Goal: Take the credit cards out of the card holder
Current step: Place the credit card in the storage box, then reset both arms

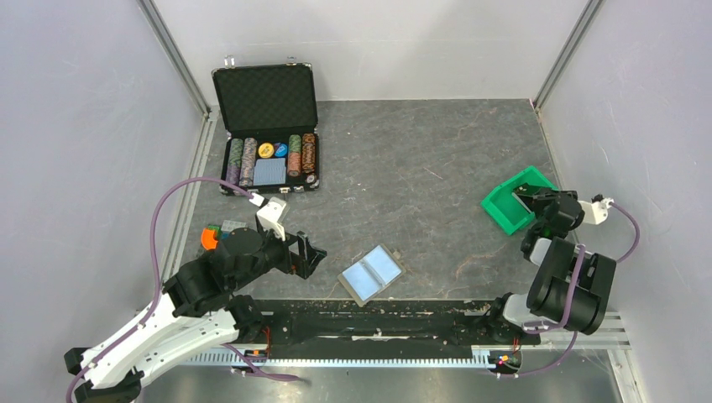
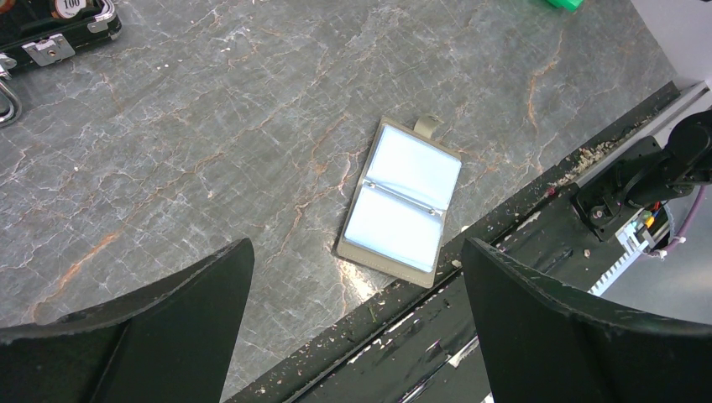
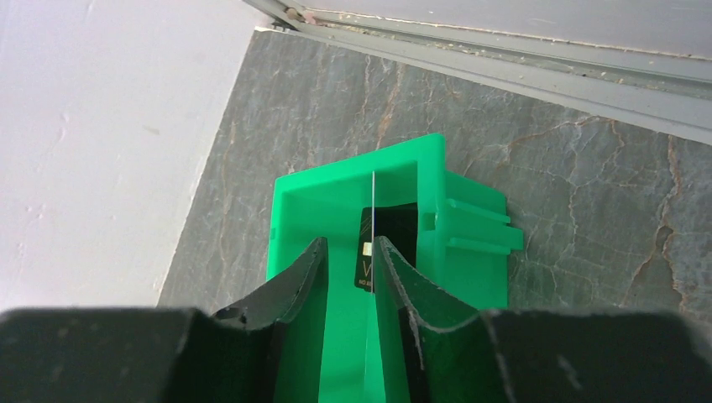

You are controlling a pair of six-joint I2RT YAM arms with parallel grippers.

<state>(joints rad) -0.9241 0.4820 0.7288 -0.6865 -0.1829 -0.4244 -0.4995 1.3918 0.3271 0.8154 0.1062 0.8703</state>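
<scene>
Card holder [image 1: 372, 274] diagonal, near-left to far-right

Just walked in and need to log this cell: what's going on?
The right gripper hangs over the green bin, jaws slightly apart around a thin card standing on edge. The card holder lies spread open, pale-blue panels up, nothing touching it. The left gripper, open, is aimed at it.

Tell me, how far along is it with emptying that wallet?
Partway, it seems. One dark card is over at the green bin, between the fingers of the right claw. The left claw hangs open above the card holder, where only the pale-blue inner panels show.
</scene>
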